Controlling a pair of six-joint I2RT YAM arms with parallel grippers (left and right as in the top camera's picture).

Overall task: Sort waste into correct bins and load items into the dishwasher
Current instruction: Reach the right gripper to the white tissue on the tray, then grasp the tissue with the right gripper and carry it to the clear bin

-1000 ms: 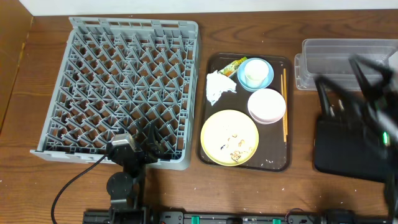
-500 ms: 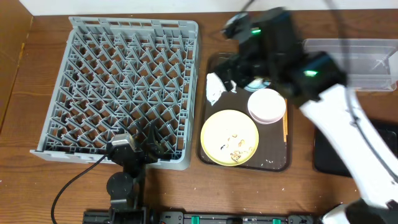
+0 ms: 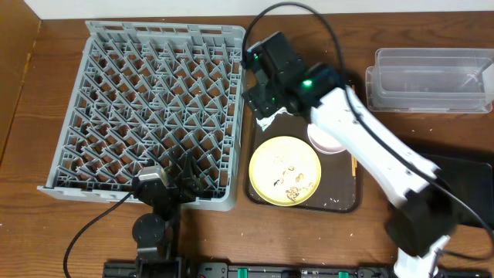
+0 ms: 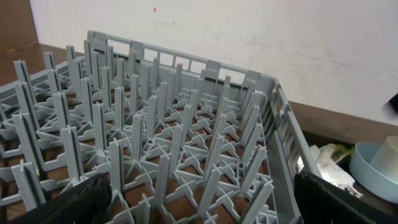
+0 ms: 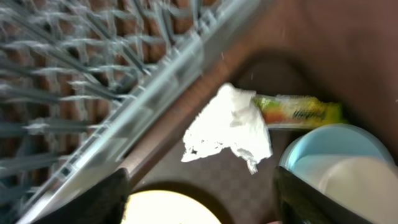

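Pincer (image 5: 202, 202) (right one) now over napkin (image 5: 230, 127), formerly beside tub (image 3: 428, 77).

dish rack (image 5: 93, 74) blurred, black bin (image 3: 471, 185) partly covered

overhead: straight down, far | left wrist: low, across rack (image 4: 186, 155) | right wrist: close above napkin (image 5: 230, 127) | shared: rack, napkin

dark print on snack wrapper (image 5: 298, 113), too blurred to read
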